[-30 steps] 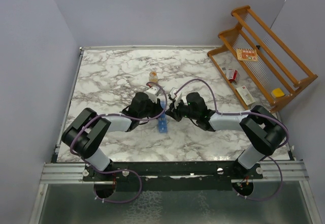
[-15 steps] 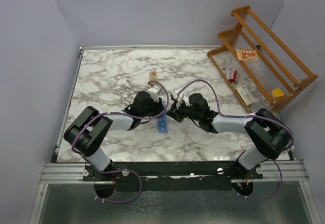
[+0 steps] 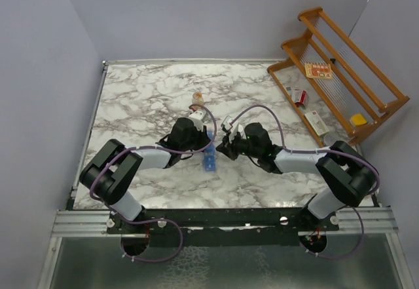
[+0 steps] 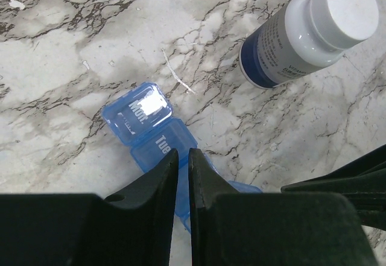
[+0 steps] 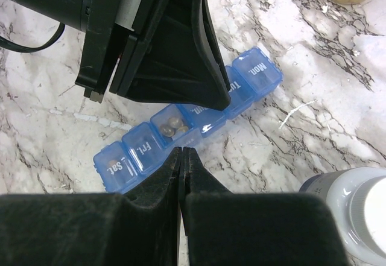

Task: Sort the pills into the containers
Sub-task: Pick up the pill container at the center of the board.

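The containers are one translucent blue strip [image 3: 209, 160] lying on the marble table [image 3: 144, 99]. Lids marked Mon and Tue [image 4: 148, 118] show in the left wrist view, Fri and Sat in the right wrist view [image 5: 129, 157]. One middle compartment stands open with several brownish pills [image 5: 174, 127] inside. My left gripper [image 4: 183, 157] is shut, its tips just over the strip past Tue; from above it [image 3: 207, 139] is at the strip's far end. My right gripper [image 5: 181, 151] is shut, tips at the strip's near edge beside the open compartment; from above it [image 3: 221, 149] is right of the strip.
A white bottle with a white cap [image 4: 313, 31] lies right of the strip; it also shows in the right wrist view [image 5: 356, 212]. A small amber bottle [image 3: 197, 97] stands farther back. A wooden rack [image 3: 340, 66] with small boxes sits at the table's right edge.
Both grippers stay at the strip. The right arm has shifted slightly to the right; the left arm has barely moved.
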Robot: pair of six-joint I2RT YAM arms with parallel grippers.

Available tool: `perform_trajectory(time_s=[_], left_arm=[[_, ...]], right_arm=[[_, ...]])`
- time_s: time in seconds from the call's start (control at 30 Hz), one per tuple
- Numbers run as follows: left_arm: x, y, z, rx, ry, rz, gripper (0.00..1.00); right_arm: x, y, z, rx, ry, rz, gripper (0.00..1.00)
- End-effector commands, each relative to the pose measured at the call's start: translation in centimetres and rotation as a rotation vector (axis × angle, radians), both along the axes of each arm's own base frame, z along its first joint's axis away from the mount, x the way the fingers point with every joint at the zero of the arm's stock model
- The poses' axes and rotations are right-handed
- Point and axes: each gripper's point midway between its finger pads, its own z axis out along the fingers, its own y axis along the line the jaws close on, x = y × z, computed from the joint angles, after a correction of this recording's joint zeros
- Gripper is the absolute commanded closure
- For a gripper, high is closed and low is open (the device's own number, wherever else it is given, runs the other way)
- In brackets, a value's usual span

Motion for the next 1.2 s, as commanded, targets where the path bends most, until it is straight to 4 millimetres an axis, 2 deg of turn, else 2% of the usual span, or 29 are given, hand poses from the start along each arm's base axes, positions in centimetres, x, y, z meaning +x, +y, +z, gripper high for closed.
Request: perform_trajectory(time_s=[0.0,0.17,0.57,0.77,1.17], left_arm=[[-0.2,0.7,-0.5,0.056,0.014,0.009,0.84],[-0.3,0.9,-0.6,0.065,0.024,0.014,0.85],[0.3,1.9,-1.1,0.133,0.060,0.076,0.85],[0.1,1.5,-1.6,0.130,0.081,0.053,0.85],[-0.1,1.2,-1.9,0.124,0.096,0.040,0.86]], right_arm=[[0.7,0.1,1.2,0.026,-0.042,-0.040,0.99],[0.7,0.0,0.8,0.017,-0.035,-0.041,0.99],[0.1,1.8,0.6,0.063,-0.001,0.037,0.99],[0.0,2.1,0.1,0.073,0.015,0.044,0.99],[0.2,3.9,1.1,0.109,0.002,0.075,0.99]])
